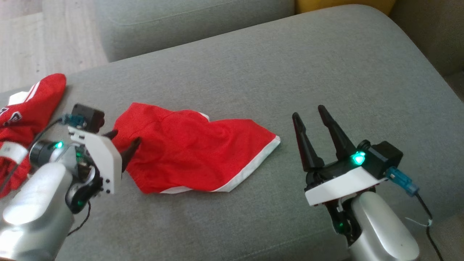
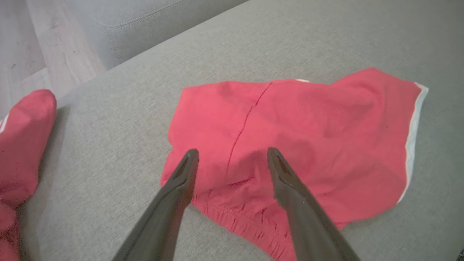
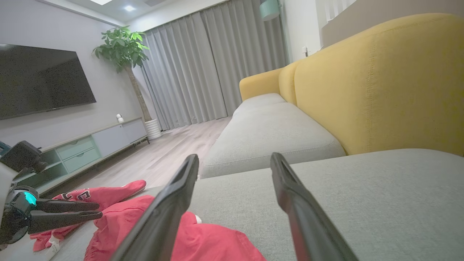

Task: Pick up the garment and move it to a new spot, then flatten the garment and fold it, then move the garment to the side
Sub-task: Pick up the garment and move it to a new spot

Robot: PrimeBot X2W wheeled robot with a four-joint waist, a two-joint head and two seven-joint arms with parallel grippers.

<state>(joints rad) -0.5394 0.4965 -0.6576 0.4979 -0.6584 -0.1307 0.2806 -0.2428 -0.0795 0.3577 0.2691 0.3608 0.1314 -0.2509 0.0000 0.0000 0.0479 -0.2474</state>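
Spread wide, my left gripper (image 1: 125,138) hangs at the waistband end of the red white-trimmed fabric shorts (image 1: 192,156) on the grey sofa cushion (image 1: 290,72); they stretch rightward toward my open, empty right gripper (image 1: 308,111).

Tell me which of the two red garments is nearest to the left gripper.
The red shorts with the white hem: the open left gripper is over their waistband end. The other red garment, with lettering, lies apart at the left edge of the cushion.
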